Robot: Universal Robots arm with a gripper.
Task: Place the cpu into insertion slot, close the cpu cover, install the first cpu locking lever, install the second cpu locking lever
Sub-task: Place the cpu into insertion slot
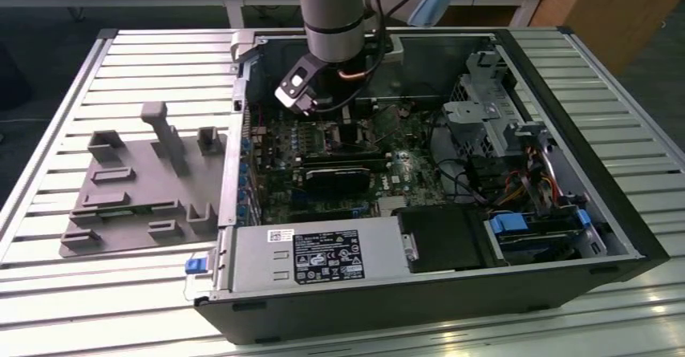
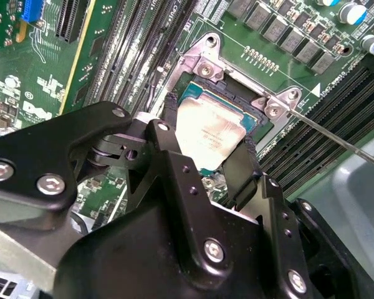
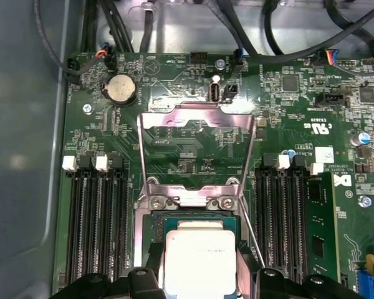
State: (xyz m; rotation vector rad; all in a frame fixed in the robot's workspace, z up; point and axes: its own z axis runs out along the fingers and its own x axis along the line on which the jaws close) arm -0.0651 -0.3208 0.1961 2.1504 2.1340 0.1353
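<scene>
Black matte gripper point(image 2: 210, 129), bolted plates. Fingers point(image 2: 244, 165) partly closed, one on each opposite edge of cpu point(image 2: 206, 140), gripping it. That cpu is a flat square with dull brushed-silver top and faint print, over socket right between fingertips; seated or just above, hard to tell. Beyond fingertips, cpu cover point(image 3: 196, 114): thin shiny metal frame, open centre, flipped up. Thin wire lever point(image 2: 336, 140) beside one finger. Green motherboard point(image 3: 287, 118) with white lettering. White printed label point(image 1: 326, 255) well away from gripper.

End effector point(image 2: 209, 136) pointing down, fingers point(image 2: 242, 171) clamped — gripping
</scene>
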